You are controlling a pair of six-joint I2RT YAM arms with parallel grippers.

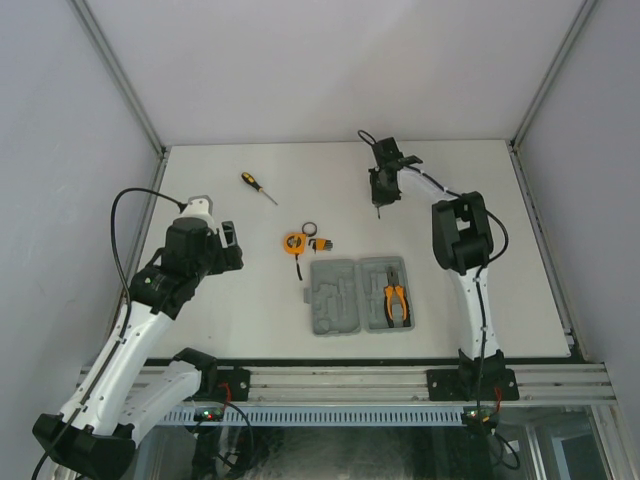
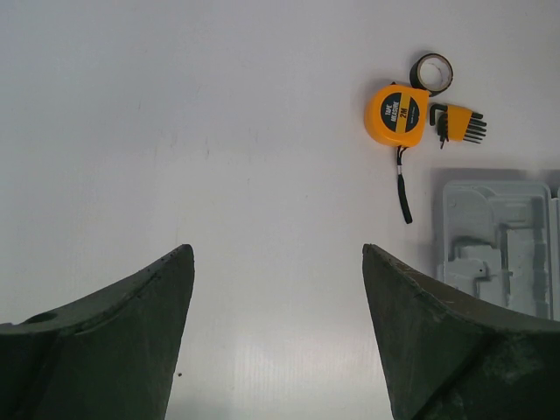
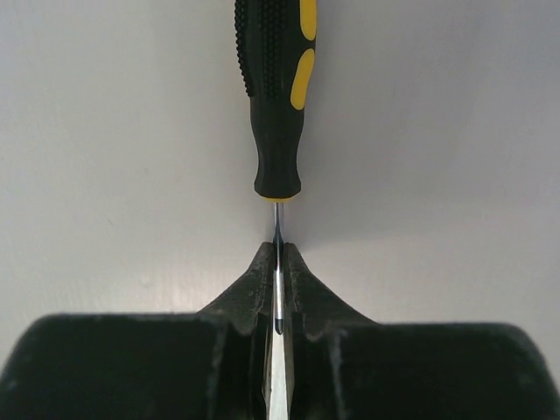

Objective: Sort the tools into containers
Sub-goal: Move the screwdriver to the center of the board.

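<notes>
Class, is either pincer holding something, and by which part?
The right pincer grips a black-and-yellow screwdriver by its metal shaft, near the handle. The left pincer is open and holds nothing.

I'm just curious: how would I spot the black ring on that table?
Find the big open grey case. Just beyond its left half sit an orange tape measure and hex key set. The ring lies just past them, the only black hoop.

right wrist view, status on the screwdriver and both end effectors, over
Right end effector shut on screwdriver shaft. Left end effector open, empty. Tool case open, pliers already inside. Nothing seen between right end effector and case.
</notes>
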